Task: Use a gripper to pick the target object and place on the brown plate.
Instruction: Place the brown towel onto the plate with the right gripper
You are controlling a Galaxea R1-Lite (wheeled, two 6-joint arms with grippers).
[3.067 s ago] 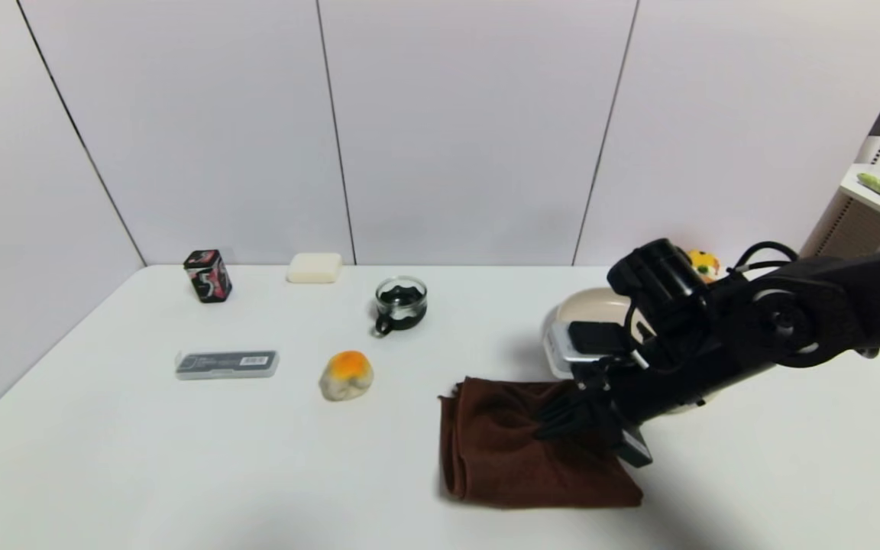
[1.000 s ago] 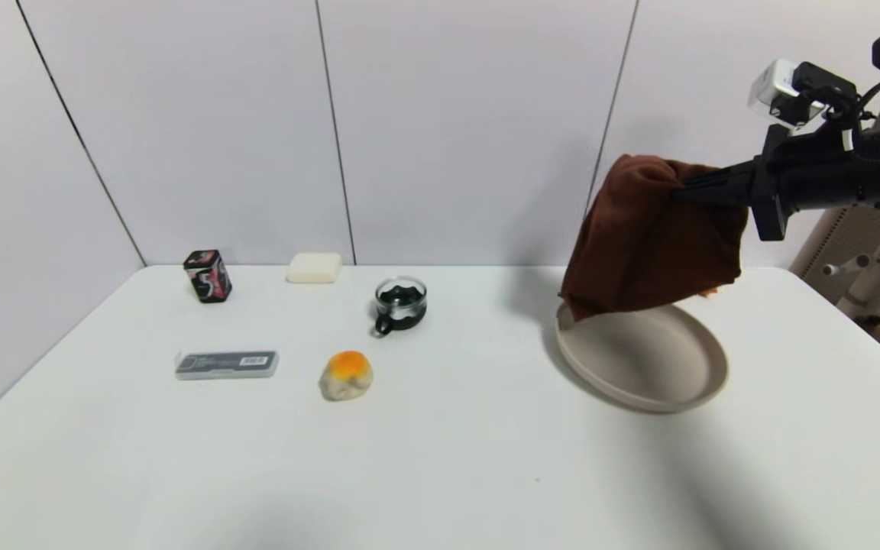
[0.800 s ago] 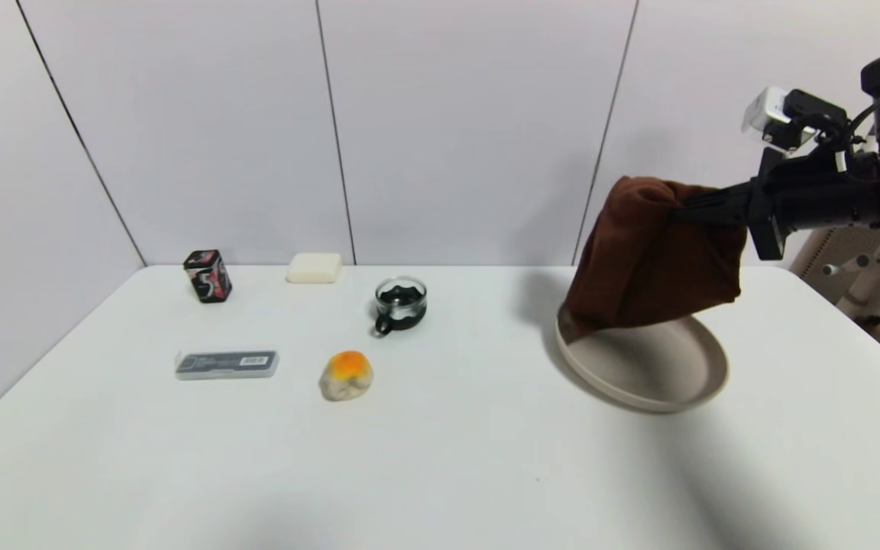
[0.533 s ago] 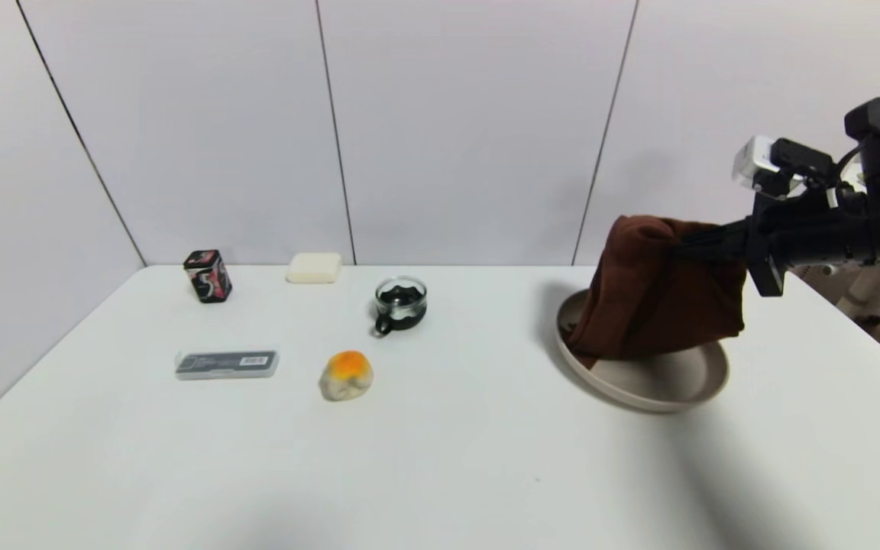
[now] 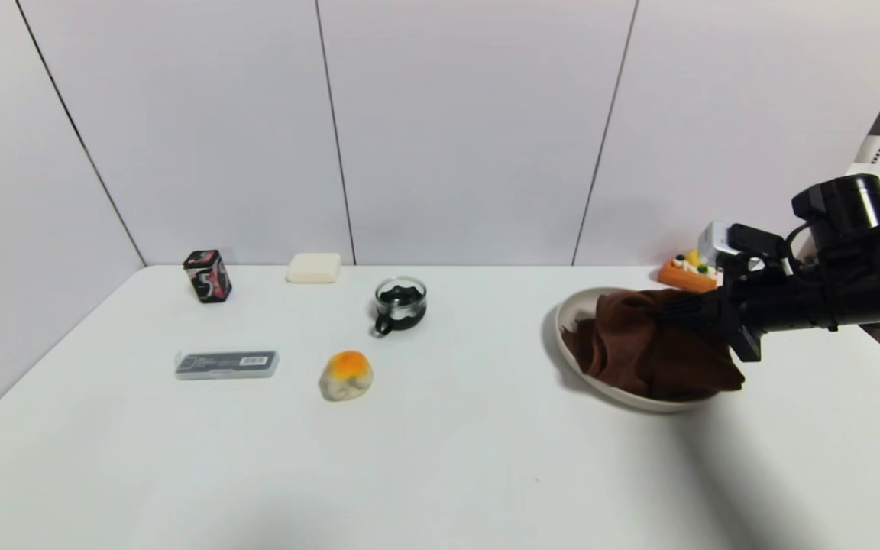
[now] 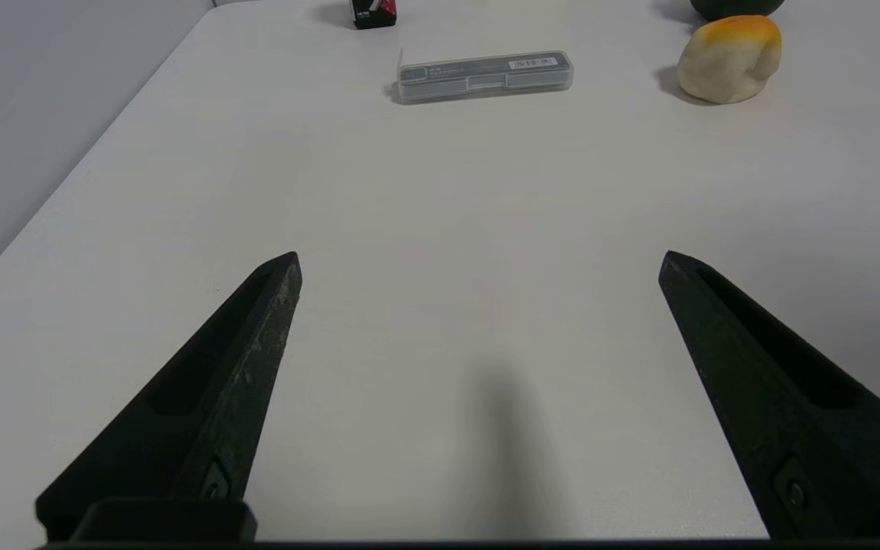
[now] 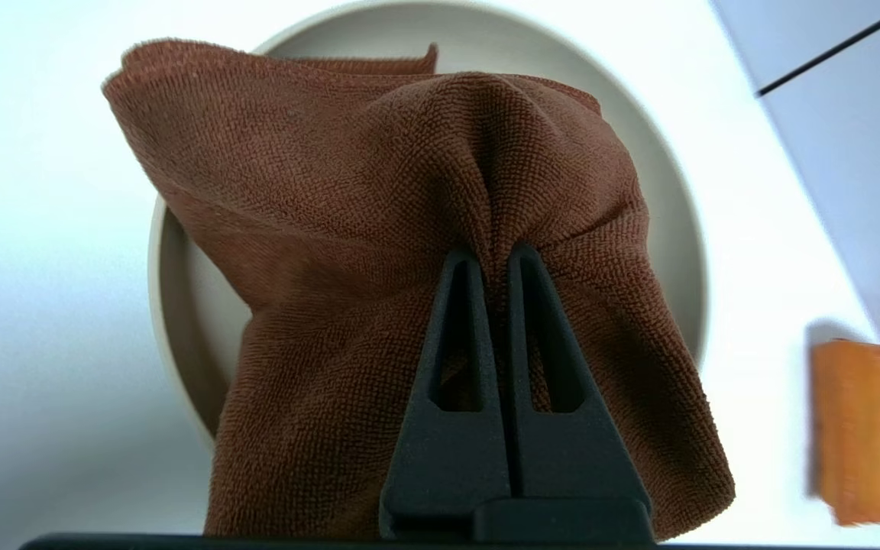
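The dark brown towel (image 5: 650,351) lies bunched in the beige-tan plate (image 5: 574,313) at the table's right, one edge draped over the plate's near rim. My right gripper (image 5: 681,308) reaches in from the right, low over the plate, shut on a pinched fold of the towel. In the right wrist view the two fingers (image 7: 459,305) clamp the fold of the towel (image 7: 348,198), with the plate's rim (image 7: 673,191) around it. My left gripper (image 6: 478,263) is open and empty over bare table near the front left.
On the white table: a black tin (image 5: 208,276), a cream soap bar (image 5: 315,267), a glass cup (image 5: 401,302), a clear case (image 5: 227,364), and an orange-topped smooth lump (image 5: 346,374). An orange toy (image 5: 686,273) sits behind the plate.
My right gripper lifted the towel off the table, carried it above the plate, then lowered it. The towel has gone from hanging to resting bunched in the plate.
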